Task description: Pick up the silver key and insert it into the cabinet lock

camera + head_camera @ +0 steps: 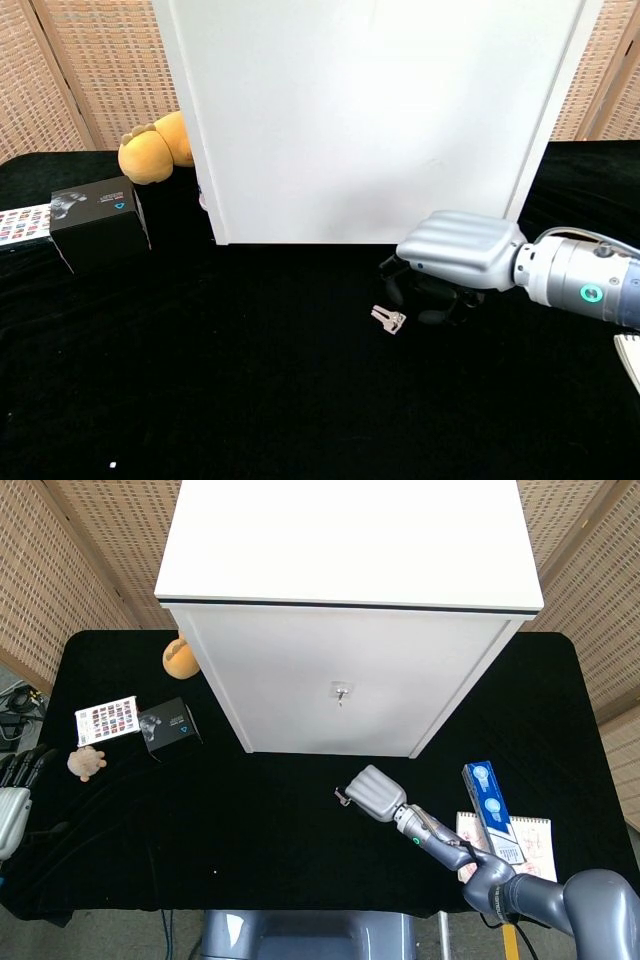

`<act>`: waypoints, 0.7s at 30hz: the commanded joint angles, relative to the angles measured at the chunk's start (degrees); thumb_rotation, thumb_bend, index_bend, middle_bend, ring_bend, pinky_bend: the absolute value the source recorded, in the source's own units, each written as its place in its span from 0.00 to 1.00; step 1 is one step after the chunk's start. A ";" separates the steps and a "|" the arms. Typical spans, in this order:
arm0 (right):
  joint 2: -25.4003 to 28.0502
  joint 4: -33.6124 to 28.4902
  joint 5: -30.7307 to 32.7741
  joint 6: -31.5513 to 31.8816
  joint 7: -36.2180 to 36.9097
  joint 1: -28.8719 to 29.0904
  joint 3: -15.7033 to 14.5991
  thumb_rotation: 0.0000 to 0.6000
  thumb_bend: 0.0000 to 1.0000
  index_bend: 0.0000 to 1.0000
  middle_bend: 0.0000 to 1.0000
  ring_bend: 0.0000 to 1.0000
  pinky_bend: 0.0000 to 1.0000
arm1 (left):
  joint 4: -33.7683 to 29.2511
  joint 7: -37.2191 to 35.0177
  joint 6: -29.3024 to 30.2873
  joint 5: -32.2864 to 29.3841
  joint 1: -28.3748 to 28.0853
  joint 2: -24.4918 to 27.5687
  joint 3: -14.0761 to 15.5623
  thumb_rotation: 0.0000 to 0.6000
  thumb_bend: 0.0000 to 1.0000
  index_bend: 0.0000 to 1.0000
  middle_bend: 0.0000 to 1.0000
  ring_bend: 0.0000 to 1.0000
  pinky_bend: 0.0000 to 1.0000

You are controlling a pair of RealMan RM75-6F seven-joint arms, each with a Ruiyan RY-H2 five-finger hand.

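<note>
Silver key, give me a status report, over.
Right hand open, hovering just right of silver key, not touching. Key flat on the table. Left hand idle at table edge. Nothing blocking cabinet lock.

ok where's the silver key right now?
On the black tablecloth in front of the white cabinet, near centre in both views: the silver key lies just left of the right hand, not yet picked up.
</note>
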 commanded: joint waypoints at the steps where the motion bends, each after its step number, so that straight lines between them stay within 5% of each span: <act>1: -2.11 3.44 0.08 -0.51 -2.63 0.44 -0.94 1.00 0.51 0.50 0.90 0.94 1.00 | 0.04 0.12 -0.34 -0.07 -0.16 -0.06 0.05 1.00 0.00 0.00 0.00 0.00 0.00; 21: -7.14 8.56 2.29 0.58 -3.45 1.81 -1.27 1.00 0.53 0.52 0.90 0.94 1.00 | 0.16 -0.05 -0.74 -0.34 -0.35 -0.10 0.15 1.00 0.00 0.00 0.00 0.00 0.00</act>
